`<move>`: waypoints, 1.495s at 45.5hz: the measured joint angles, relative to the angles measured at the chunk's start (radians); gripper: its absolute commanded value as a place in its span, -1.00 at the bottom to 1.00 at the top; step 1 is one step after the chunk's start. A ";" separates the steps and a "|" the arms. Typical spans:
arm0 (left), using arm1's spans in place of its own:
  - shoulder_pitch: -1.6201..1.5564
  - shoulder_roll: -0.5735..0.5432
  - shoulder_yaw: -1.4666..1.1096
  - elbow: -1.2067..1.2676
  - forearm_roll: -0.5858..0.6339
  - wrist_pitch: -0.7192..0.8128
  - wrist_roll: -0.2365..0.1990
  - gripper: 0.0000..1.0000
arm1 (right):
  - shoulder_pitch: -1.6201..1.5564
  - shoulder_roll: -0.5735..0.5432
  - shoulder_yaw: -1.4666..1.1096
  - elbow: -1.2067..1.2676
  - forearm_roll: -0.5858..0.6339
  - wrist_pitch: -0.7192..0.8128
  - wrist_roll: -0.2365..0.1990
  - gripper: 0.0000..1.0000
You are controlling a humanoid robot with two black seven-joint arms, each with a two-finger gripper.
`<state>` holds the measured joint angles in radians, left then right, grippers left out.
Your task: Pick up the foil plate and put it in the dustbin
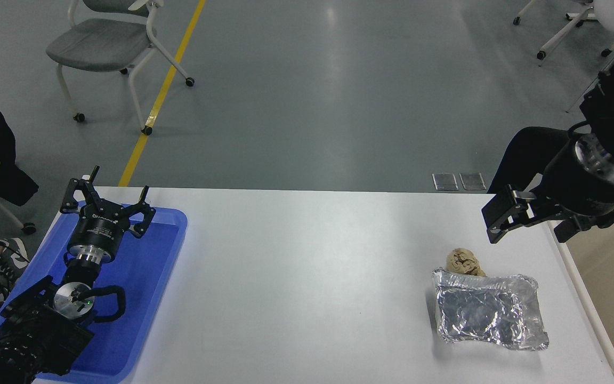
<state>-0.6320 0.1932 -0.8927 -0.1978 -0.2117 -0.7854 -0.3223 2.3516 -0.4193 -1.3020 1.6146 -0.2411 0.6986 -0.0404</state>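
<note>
Foil plate point(489, 310) lies flat on the white table point(307, 277) near its right end, touching a tan paper wad point(463, 261) on its far side. Right gripper point(532, 223) hovers beyond it, spread wide, empty, beside the dustbin point(587, 304). Left gripper point(105, 205) rests open over the blue tray point(142, 298).

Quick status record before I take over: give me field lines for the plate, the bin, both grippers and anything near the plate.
foil plate: flat on the white table, near right side, not gripped
dustbin: at the table's right edge, just right of the plate
paper wad: tan, touching the plate's far left corner
right gripper: open, in the air beyond the plate, holding nothing
left gripper: open, parked over the blue tray at lower left
task state: plate not yet picked up
</note>
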 measured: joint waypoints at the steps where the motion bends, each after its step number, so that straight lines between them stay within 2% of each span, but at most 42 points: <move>1: 0.000 0.000 0.000 0.000 0.000 0.000 0.000 1.00 | -0.003 -0.005 0.000 0.000 -0.009 -0.003 0.000 1.00; 22: 0.000 0.000 0.000 0.000 0.000 0.000 0.000 1.00 | -0.225 -0.183 0.024 -0.086 -0.317 -0.112 -0.004 1.00; 34: 0.000 0.000 0.000 0.000 0.000 0.000 0.000 1.00 | -0.473 -0.256 0.135 -0.222 -0.426 -0.179 -0.006 1.00; 57: 0.000 -0.001 0.000 0.000 0.000 0.000 0.000 1.00 | -0.944 -0.282 0.423 -0.488 -0.491 -0.288 -0.007 1.00; 68: 0.000 -0.001 0.000 0.000 0.000 0.000 0.000 1.00 | -1.119 -0.250 0.528 -0.597 -0.497 -0.338 -0.007 1.00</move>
<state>-0.6324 0.1920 -0.8928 -0.1979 -0.2116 -0.7854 -0.3221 1.2322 -0.6693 -0.7736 1.0177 -0.7377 0.3606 -0.0475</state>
